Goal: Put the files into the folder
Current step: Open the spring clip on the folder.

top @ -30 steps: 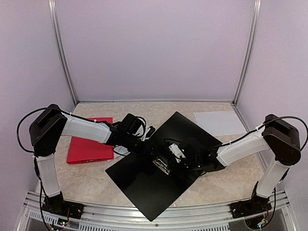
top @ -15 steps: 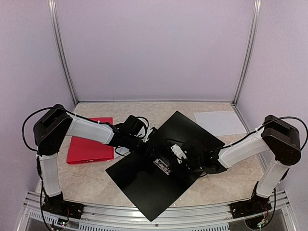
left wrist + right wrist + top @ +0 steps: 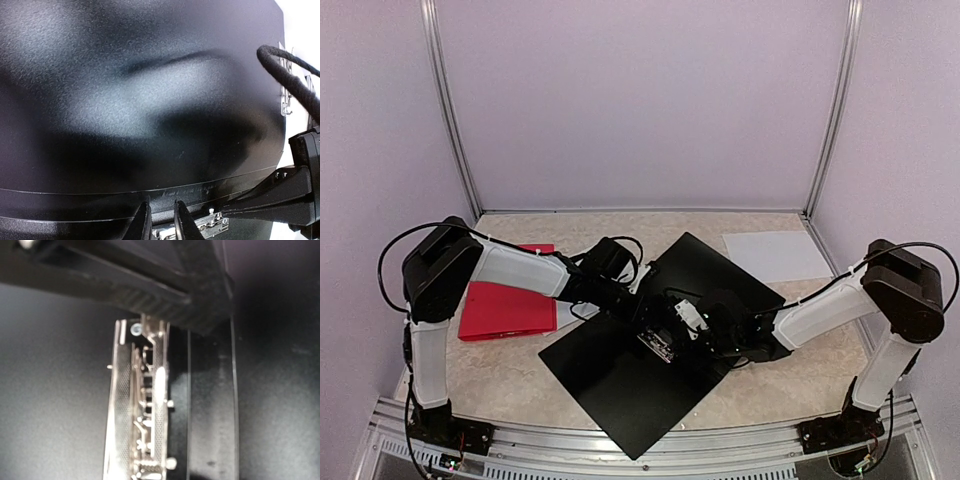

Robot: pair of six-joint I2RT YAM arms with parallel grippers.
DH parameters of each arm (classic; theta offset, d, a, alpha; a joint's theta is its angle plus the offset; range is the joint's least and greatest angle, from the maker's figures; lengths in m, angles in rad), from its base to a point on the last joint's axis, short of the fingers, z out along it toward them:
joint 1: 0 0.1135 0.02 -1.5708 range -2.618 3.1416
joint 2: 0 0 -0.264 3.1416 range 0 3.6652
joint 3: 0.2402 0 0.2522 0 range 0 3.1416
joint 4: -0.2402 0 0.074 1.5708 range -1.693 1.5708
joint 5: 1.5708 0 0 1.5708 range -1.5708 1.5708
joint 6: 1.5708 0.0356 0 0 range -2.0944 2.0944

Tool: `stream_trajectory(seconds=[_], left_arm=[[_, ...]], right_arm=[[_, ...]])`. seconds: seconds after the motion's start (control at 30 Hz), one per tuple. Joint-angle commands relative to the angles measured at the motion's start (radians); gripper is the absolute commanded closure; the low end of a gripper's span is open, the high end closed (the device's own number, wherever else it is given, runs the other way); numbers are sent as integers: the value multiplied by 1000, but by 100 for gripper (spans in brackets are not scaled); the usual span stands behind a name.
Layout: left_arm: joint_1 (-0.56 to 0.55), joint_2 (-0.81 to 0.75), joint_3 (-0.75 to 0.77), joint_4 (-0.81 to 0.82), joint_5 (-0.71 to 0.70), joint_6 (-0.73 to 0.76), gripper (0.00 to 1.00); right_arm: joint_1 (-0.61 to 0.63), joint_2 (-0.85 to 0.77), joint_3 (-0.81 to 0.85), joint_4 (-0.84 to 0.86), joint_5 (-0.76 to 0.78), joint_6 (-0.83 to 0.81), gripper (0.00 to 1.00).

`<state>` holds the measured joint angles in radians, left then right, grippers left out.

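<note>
Two arms meet at the metal clip [image 3: 142, 405] on the open black folder [image 3: 620, 380]. Your right gripper [image 3: 672, 330] has its jaws together. Your left gripper [image 3: 162, 222] is nearly closed, and I cannot tell whether it is gripping anything. One white sheet [image 3: 775, 255] lies off the folder's far right corner, so you're probably freeing the clip. Next, fetch that sheet.

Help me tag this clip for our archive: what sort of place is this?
Probably a lab robot cell: plain lilac wall panels in aluminium frame posts enclose a marble-patterned tabletop holding an open black ring-binder folder, a red folder and a white paper sheet.
</note>
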<state>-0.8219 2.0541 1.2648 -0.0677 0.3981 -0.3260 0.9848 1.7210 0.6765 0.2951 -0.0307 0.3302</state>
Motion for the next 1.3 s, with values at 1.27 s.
stream_trajectory(seconds=[1.27], left_arm=[[-2, -15, -43, -86, -44, 15, 90]], right_arm=[[2, 72, -32, -92, -99, 29, 100]])
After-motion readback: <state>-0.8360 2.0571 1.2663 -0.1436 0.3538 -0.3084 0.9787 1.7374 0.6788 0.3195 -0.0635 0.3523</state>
